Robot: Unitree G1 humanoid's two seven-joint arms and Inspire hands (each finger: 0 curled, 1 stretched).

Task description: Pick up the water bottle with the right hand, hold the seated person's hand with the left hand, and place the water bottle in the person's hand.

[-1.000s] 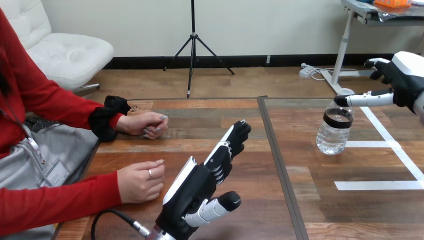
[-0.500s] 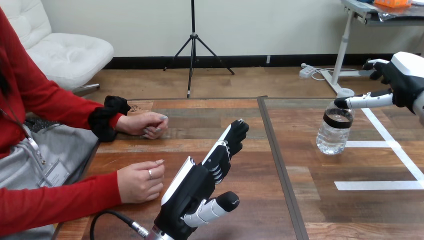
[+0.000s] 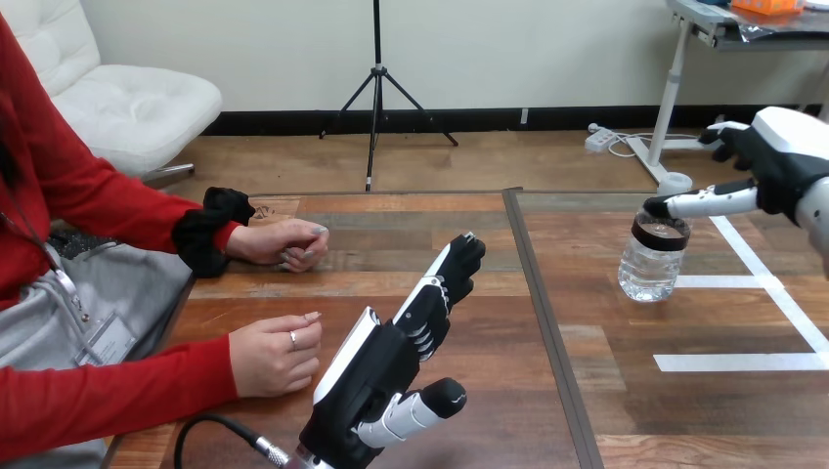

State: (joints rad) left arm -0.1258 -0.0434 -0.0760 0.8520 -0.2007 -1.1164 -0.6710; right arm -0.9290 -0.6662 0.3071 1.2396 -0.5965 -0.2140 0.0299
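Wood-plank counter (image 3: 469,215) stretches out ahead, split down the middle by a dark seam (image 3: 544,322), with white tape lines (image 3: 743,362) marking its right half. Over on that right half stands the clear plastic water bottle (image 3: 653,256), upright, a dark band round its neck, its base just beside one of the tape lines. And right beside it is the right robot hand (image 3: 782,161), reaching in from the right edge. Its thumb (image 3: 699,203) stretches out flat in front of the upper part of the bottle, its fingers (image 3: 728,137) are spread beyond it, and nothing is clasped: it is released. Whether the thumb tip actually touches the bottle, I cannot tell. Down at the bottom centre, the left robot hand (image 3: 391,371) rises off the counter on its edge, white back shell turned to the left, fingers straight and pointing up and away, thumb sticking out to the right. It is released too, gripping nothing. Just beside it, to its left but apart from it, the person's hand at the view's lower left (image 3: 277,354) rests on the counter, fingers loosely curled. Further up the left side, the person's other hand (image 3: 283,242) lies in a loose fist on the wood, well apart from both robot hands and from the bottle.
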